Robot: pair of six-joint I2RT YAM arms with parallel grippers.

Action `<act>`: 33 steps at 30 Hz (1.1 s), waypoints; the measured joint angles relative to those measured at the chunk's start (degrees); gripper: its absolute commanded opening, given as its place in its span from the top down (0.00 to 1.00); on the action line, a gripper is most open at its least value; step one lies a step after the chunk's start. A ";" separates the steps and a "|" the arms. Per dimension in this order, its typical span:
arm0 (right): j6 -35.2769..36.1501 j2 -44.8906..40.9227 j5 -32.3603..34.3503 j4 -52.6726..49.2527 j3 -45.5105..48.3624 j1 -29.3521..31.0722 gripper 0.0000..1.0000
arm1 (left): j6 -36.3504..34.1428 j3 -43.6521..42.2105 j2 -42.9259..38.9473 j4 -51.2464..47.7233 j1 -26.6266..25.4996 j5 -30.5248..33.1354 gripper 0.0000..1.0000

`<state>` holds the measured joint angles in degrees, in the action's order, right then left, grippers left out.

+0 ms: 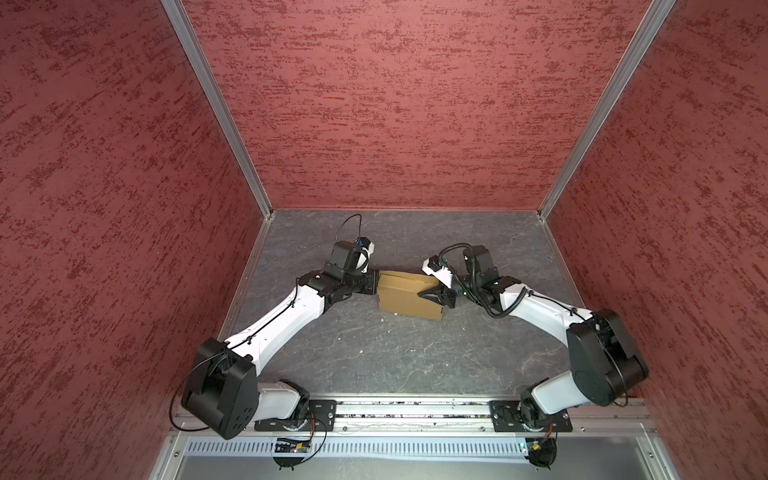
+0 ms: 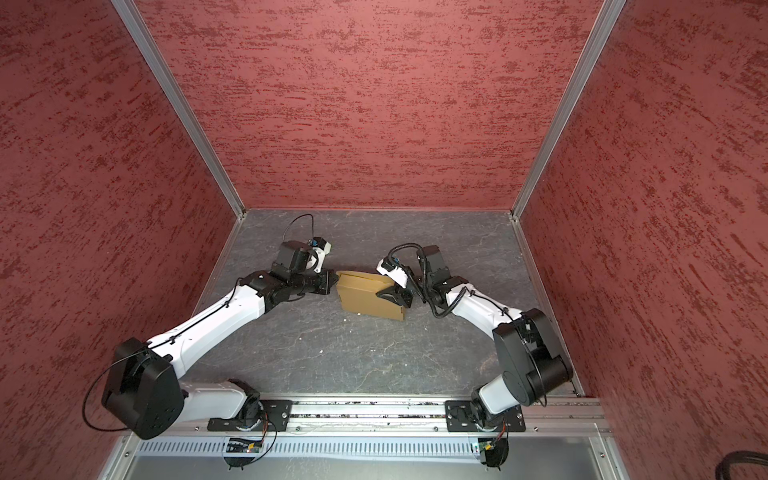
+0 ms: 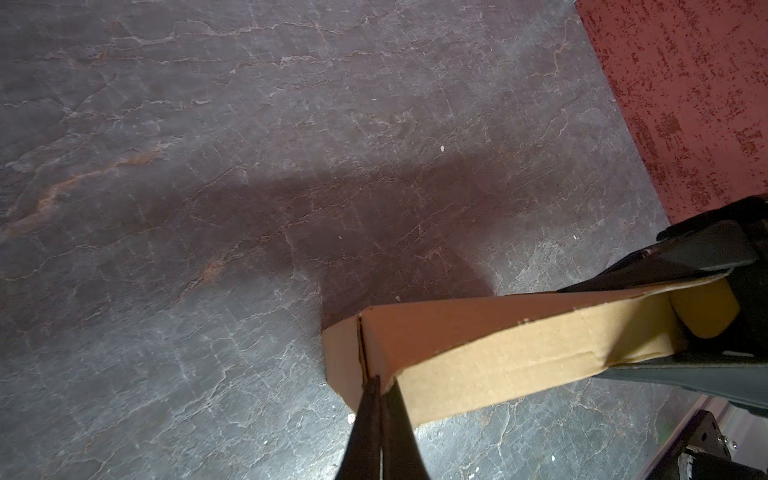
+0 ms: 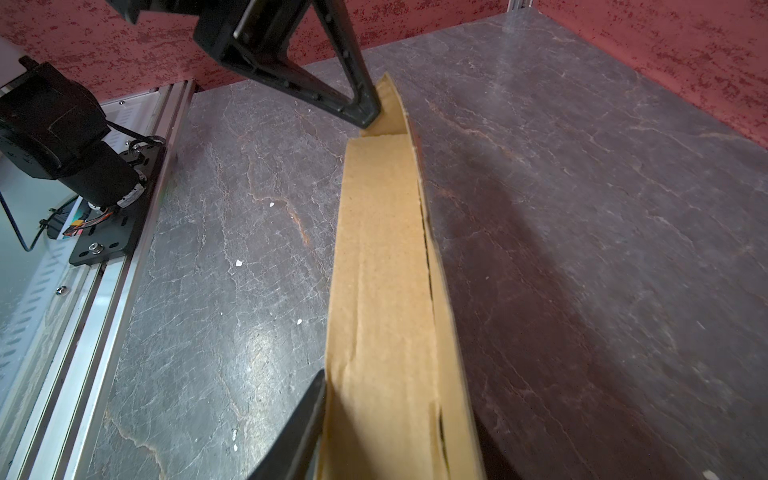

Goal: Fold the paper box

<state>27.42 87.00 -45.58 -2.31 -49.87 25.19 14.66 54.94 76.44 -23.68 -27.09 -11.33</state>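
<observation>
Sitting in right pincer (image 1: 430, 296): paper box (image 1: 399, 298)

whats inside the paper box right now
Through the gap at one end in the left wrist view, only a tan cardboard flap shows inside the paper box. The lid covers the rest, so any contents cannot be seen.

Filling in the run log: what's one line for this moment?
plain brown corrugated cardboard box: nearly folded | left gripper: shut, tips against box's left end | right gripper: jaws clamped on box's right end
</observation>
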 measured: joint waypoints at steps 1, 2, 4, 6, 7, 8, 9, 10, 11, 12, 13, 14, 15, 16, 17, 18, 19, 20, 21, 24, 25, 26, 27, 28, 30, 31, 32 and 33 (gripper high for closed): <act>0.00 0.02 0.00 0.07 0.00 0.00 0.79 | 0.15 -0.24 -0.04 0.48 0.00 0.07 1.00; -0.02 0.02 0.00 0.09 0.00 0.00 0.79 | 0.35 -0.44 -0.04 0.83 -0.02 0.13 1.00; -0.02 0.02 0.00 0.11 0.00 0.00 0.80 | 0.76 -0.66 -0.07 1.36 -0.13 0.39 0.99; 0.00 0.02 0.00 0.11 0.00 0.00 0.80 | 1.16 -0.72 -0.07 1.66 -0.26 0.76 0.98; 0.00 0.02 0.00 0.11 0.00 0.00 0.80 | 1.29 -0.72 -0.07 1.70 -0.31 0.92 0.98; 0.00 0.02 0.00 0.11 0.00 0.00 0.80 | 1.42 -0.72 -0.04 1.79 -0.33 0.98 0.98; 0.00 0.02 0.00 0.11 0.00 0.00 0.80 | 1.51 -0.72 -0.02 1.81 -0.35 1.01 0.98; 0.00 0.02 0.00 0.09 0.00 0.00 0.80 | 1.60 -0.72 0.02 1.88 -0.35 1.05 0.98; 0.00 0.02 0.02 0.11 0.00 0.00 0.80 | 1.64 -0.72 0.09 1.99 -0.35 1.09 0.97; 0.00 0.02 0.04 0.09 0.00 0.00 0.80 | 1.64 -0.72 0.15 2.12 -0.35 1.16 0.97; 0.00 0.02 0.09 0.11 0.00 0.00 0.80 | 1.68 -0.72 0.28 2.27 -0.37 1.18 0.96; 0.00 0.02 0.15 0.11 0.00 0.00 0.80 | 1.77 -0.72 0.39 2.38 -0.37 1.22 0.95; 0.00 0.02 0.22 0.11 0.00 0.00 0.80 | 1.92 -0.72 0.50 2.58 -0.42 1.31 0.95; 0.00 0.02 0.22 0.11 0.02 0.00 0.80 | 2.08 -0.72 0.61 2.73 -0.50 1.42 0.95; 0.00 0.02 0.22 0.13 0.04 0.00 0.80 | 2.25 -0.72 0.70 2.80 -0.59 1.60 0.94; -0.02 0.02 0.22 0.17 0.07 0.00 0.80 | 2.43 -0.72 0.79 2.89 -0.63 1.81 0.94; -0.02 0.02 0.24 0.24 0.09 0.00 0.80 | 2.54 -0.72 0.83 2.97 -0.74 2.05 0.94; -0.02 0.02 0.24 0.28 0.09 0.00 0.80 | 2.58 -0.72 0.85 2.95 -0.87 2.27 0.93; 0.00 0.02 0.24 0.31 0.11 0.00 0.80 | 2.67 -0.72 0.87 2.86 -1.01 2.49 0.93; 0.02 0.02 0.26 0.33 0.11 0.00 0.80 | 2.82 -0.79 1.38 2.75 -1.25 2.86 0.90; 0.02 0.02 0.26 0.35 0.11 0.00 0.80 | 2.97 -0.79 1.44 2.75 -1.25 2.91 0.89; 0.04 0.02 0.26 0.37 0.11 0.00 0.81 | 3.04 -0.79 1.46 2.75 -1.25 2.93 0.89; 0.02 0.02 0.26 0.37 0.11 0.00 0.80 | 3.13 -0.79 1.51 2.78 -1.27 2.97 0.89; 0.04 0.02 0.24 0.37 0.11 0.00 0.81 | 3.17 -0.79 1.53 2.78 -1.27 3.08 0.88; 0.02 0.02 0.26 0.37 0.11 0.00 0.81 | 3.54 -0.79 1.55 2.80 -1.27 3.32 0.88; 0.02 0.02 0.26 0.39 0.11 0.00 0.81 | 3.58 -0.83 1.55 2.86 -1.27 3.37 0.89; 0.02 0.02 0.26 0.39 0.11 0.00 0.81 | 3.63 -0.87 1.55 2.93 -1.27 3.43 0.89; 0.02 0.02 0.26 0.37 0.11 0.00 0.81 | 3.69 -0.92 1.55 2.99 -1.29 3.43 0.90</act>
<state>27.44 87.02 -45.32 -1.93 -49.76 25.19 18.35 54.02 78.00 -20.69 -28.38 -7.90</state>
